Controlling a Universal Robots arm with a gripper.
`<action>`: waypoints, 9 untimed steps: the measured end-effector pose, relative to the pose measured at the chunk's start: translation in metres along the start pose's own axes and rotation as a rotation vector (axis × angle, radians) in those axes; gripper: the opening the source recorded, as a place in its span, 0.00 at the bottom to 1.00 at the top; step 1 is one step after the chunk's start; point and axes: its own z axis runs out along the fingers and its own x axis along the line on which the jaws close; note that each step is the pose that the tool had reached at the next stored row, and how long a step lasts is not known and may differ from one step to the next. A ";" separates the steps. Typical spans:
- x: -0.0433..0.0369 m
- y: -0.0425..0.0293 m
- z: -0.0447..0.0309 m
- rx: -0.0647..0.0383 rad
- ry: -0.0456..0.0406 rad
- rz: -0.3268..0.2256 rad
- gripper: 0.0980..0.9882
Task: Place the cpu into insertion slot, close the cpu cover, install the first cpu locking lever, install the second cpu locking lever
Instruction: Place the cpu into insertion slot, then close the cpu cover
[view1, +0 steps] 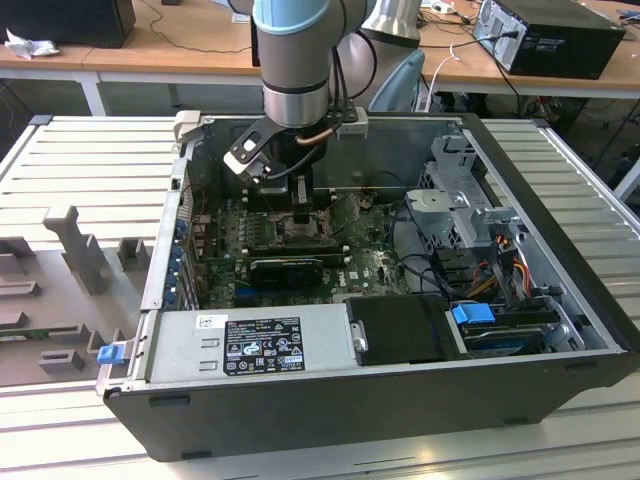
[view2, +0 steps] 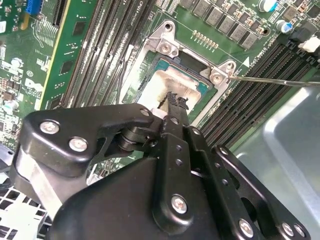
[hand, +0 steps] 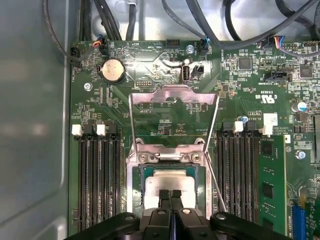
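Note:
The cpu (hand: 170, 181), a pale silver square, lies flat in the insertion slot (hand: 145, 186), whose dark teal rim shows around it. My gripper (hand: 170, 196) stands right over the chip's near edge with its two black fingertips pressed together and nothing visible between them. In the second wrist view the gripper (view2: 175, 101) hangs over the same cpu (view2: 167, 82). The cpu cover (hand: 172, 91), a thin metal frame, stands swung up on the far side of the socket. A thin wire locking lever (hand: 216, 187) runs beside the socket, raised free (view2: 275, 80). In the exterior view the gripper (view1: 305, 212) reaches down into the open computer case (view1: 560, 250).
Long black memory slots (hand: 97, 175) flank the socket on both sides. A coin battery (hand: 113, 70) and cables (hand: 225, 35) lie beyond the cover. A power supply (view1: 255, 340), a drive cage (view1: 460, 215) and a black graphics card (view1: 285, 268) crowd the case.

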 end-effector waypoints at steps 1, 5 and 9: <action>0.0000 0.0001 -0.0015 0.000 0.0001 0.000 0.01; 0.0000 0.0017 -0.0084 0.003 0.0004 0.000 0.01; -0.0001 0.0080 -0.0081 0.014 -0.0001 0.000 0.01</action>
